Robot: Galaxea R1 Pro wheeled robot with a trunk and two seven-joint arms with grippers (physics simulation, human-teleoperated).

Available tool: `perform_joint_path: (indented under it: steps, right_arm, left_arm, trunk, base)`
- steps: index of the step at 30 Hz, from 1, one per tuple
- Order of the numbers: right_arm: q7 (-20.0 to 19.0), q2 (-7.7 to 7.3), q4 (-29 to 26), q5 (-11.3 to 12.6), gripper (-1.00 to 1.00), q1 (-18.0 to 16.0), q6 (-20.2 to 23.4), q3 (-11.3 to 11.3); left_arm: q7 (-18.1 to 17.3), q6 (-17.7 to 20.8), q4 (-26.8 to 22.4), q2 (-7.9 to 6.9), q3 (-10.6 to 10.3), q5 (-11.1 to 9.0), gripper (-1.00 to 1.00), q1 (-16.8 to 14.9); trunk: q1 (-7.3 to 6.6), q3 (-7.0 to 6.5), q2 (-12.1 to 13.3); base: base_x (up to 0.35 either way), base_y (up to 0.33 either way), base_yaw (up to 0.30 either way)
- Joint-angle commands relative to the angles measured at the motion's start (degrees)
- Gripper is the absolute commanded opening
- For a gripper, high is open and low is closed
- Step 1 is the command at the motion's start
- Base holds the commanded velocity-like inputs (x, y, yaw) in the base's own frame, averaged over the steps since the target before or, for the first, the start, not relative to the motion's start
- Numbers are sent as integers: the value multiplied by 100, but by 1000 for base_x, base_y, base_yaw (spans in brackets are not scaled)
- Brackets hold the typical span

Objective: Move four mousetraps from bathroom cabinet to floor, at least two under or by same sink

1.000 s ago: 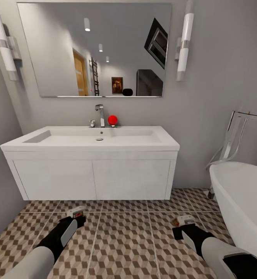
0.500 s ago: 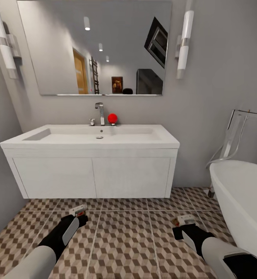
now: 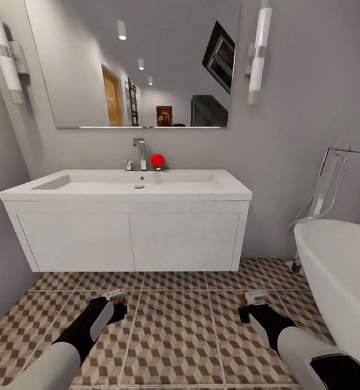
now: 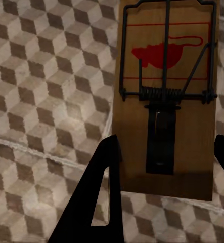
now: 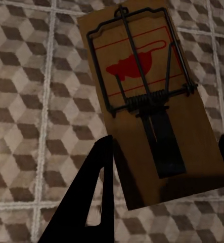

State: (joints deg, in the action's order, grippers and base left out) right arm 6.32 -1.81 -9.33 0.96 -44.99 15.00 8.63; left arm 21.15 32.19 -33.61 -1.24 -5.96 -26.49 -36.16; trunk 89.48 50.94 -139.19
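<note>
bathroom floor (image 3: 174, 336): cube-pattern tiles, runs under the vanity.
bathtub (image 3: 337, 271): white, to the right of the bathroom sink (image 3: 131, 184).
sink: wide white basin w/ chrome tap, straight ahead of me.
left gripper (image 3: 116, 297): low over tiles in front of sink, clamped on a mousetrap (image 4: 165, 96), fingers at both its long edges.
right gripper (image 3: 254, 299): in front of sink's right end, gripping 2nd mousetrap (image 5: 147, 101) the same way.

Wall mirror (image 3: 142, 65), two tube wall lights (image 3: 257, 54), red ball (image 3: 157, 160) beside chrome tap, white bathtub (image 3: 337, 271) with floor-standing faucet (image 3: 326, 189)
</note>
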Motion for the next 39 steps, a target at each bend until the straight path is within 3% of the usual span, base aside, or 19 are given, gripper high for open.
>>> perform_joint_path:
  steps: [1, 6, 11, 14, 21, 39]
  right_arm:
    - [68, 12, -45, 14, -100, -1, 48, 44]
    - [246, 88, -265, 34, -100, -1, 40, 30]
    - [269, 107, -309, 39, -100, -1, 30, 24]
    - [272, 110, -313, 37, -100, -1, 30, 16]
    - [253, 103, -315, 45, -100, -1, 73, -109]
    - [210, 107, -315, 44, -100, -1, 96, -125]
  left_arm:
    - [59, 55, -91, 2, -55, -55, -100, -3]
    - [89, 528, -986, 51, -92, 131, -100, -12]
    - [207, 744, -1224, 293, -113, 1005, -100, -14]
    - [198, 592, -1194, 354, -104, 1196, -100, -14]
    - [172, -198, -466, 367, -112, 1264, -100, -14]
    - [170, -296, -261, 337, -72, 1262, -100, -14]
  trunk:
    - [21, 25, -44]
    - [131, 115, -245]
    - [222, 208, -406]
    - [229, 275, -410]
    - [247, 430, -420]
    - [294, 829, -444]
  base:
    - [0, 0, 0]
    - [0, 0, 0]
    - [0, 0, 0]
    - [0, 0, 0]
    - [0, 0, 0]
    - [0, 0, 0]
